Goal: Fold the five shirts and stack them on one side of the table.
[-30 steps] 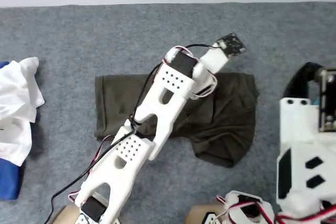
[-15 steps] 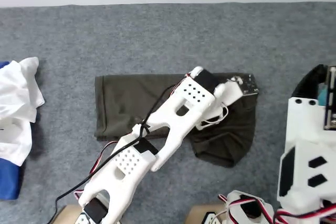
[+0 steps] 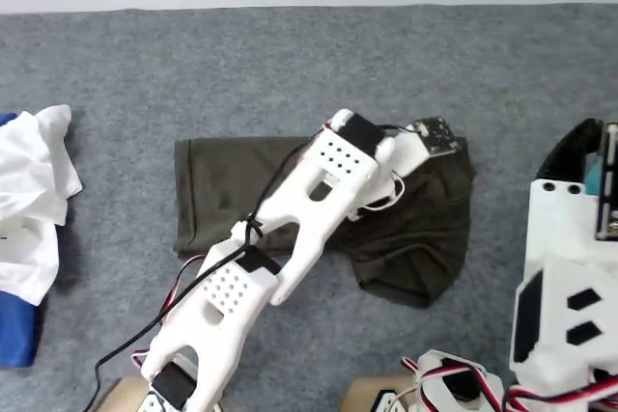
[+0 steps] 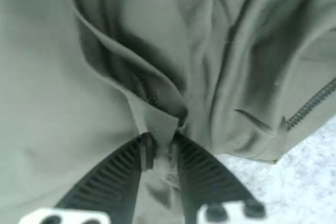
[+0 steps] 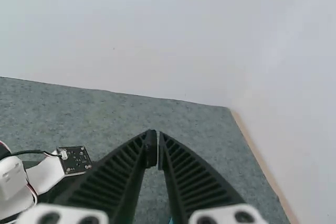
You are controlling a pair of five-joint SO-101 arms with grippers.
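Note:
A dark olive shirt [image 3: 217, 190] lies spread on the grey table, its right part rumpled. My left arm stretches across it from the near edge, its wrist over the shirt's far right corner. In the left wrist view my left gripper [image 4: 160, 148] is shut on a raised fold of the olive shirt [image 4: 52, 77], next to a seam. My right arm [image 3: 565, 267] stands at the table's right edge. Its right gripper [image 5: 154, 142] is shut on nothing, held high and facing the wall.
A crumpled white shirt [image 3: 29, 190] lies on a blue shirt [image 3: 17, 330] at the table's left edge. Bare grey felt [image 3: 290, 65] runs along the far side. The table's right edge [image 5: 252, 150] meets the wall.
My left arm came down from above the shirt's far right corner onto its right part, then drew back slightly. The right arm shifted a little.

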